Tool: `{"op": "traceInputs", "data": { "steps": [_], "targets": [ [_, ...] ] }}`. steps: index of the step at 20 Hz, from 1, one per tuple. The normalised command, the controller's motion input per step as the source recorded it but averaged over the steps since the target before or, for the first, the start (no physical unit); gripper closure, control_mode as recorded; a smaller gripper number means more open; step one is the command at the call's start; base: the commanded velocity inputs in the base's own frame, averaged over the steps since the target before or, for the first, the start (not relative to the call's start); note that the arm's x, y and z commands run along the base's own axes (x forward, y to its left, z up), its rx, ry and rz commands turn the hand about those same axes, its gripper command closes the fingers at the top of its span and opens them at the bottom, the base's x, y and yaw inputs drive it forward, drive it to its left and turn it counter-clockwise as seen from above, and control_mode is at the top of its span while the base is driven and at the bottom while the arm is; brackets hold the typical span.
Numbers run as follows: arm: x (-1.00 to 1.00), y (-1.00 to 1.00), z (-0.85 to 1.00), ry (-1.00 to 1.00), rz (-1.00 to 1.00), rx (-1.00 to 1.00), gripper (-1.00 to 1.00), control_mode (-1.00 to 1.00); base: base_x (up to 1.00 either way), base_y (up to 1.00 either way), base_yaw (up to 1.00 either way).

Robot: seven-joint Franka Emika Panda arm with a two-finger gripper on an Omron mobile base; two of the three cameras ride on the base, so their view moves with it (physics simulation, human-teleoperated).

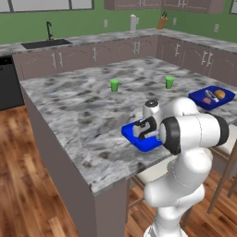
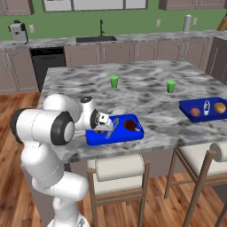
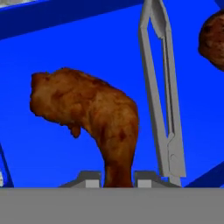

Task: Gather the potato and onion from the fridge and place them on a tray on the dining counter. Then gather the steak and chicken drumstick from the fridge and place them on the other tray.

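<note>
Gripper (image 3: 117,178) clamps the drumstick's (image 3: 94,120) narrow end, low centre of the hand view, over the near tray (image 2: 119,134). Silver utensil (image 3: 159,87) stands right; steak (image 3: 213,39) upper right. Second tray (image 2: 201,116) lies far right on the counter (image 2: 146,84).

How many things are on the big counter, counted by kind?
Blue trays: 2
Green cups: 2
Silver utensils: 2
Food pieces: 4, steak, drumstick in the gripper, two on the far tray
Total: 10
</note>
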Motion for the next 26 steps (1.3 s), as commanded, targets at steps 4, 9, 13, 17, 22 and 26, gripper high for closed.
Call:
{"op": "traceInputs", "data": {
  "steps": [4,9,13,17,22,26],
  "targets": [
    [0.27,0.00,-0.39,0.00,0.00,0.03,1.00,-1.00,0.00,0.00,0.00],
    [0.22,0.00,-0.35,0.00,0.00,0.02,-1.00,-1.00,0.00,0.00,0.00],
    [0.00,0.02,-0.01,0.00,0.00,0.00,-1.00,-1.00,0.00,0.00,0.00],
    [0.21,0.25,-0.06,0.00,0.00,0.00,-1.00,-1.00,0.00,0.00,0.00],
    [-0.21,-0.02,0.37,0.00,-0.01,0.00,-1.00,-1.00,0.00,0.00,0.00],
    [-0.77,-0.07,0.99,-0.15,-0.04,0.00,-1.00,-1.00,0.00,0.00,0.00]
  ]
}}
